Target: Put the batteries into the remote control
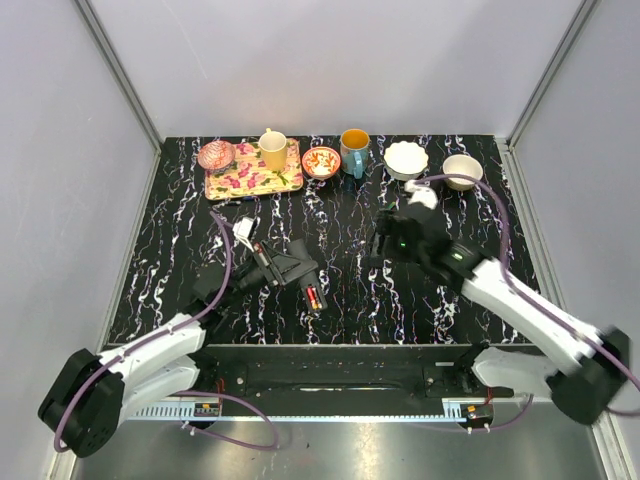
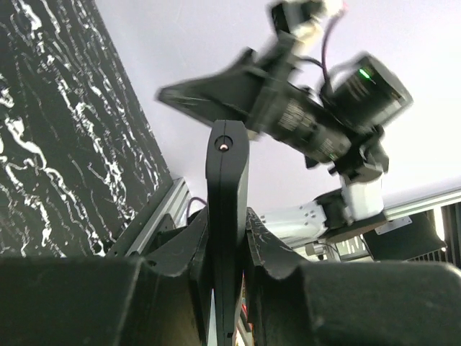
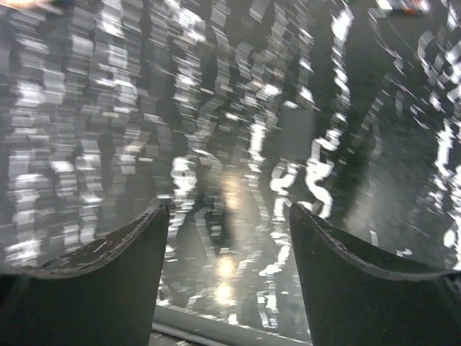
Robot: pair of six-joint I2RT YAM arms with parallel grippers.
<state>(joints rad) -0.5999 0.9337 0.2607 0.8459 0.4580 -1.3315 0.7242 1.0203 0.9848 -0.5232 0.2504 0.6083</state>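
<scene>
1. At the far edge of the surface (image 1: 400, 310), a floral tray (image 1: 255, 182) carries a yellow cup (image 1: 272, 150). Beside it are a blue mug (image 1: 354, 150) and a white bowl (image 1: 406, 160), their contents unclear.
2. The left end effector (image 2: 227, 249) is clamped on the remote control (image 2: 227, 173), above the surface's middle.
3. The right end effector (image 3: 230, 216) has its fingers apart and holds nothing.

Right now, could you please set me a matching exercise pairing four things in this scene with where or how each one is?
Things:
1. remote control
2. yellow cup
3. right gripper
4. white bowl

Places or states:
A. open, holding nothing
B. between the blue mug and the beige bowl
C. clamped in the left gripper
D. on the floral tray

Pairs: 1-C, 2-D, 3-A, 4-B
</scene>
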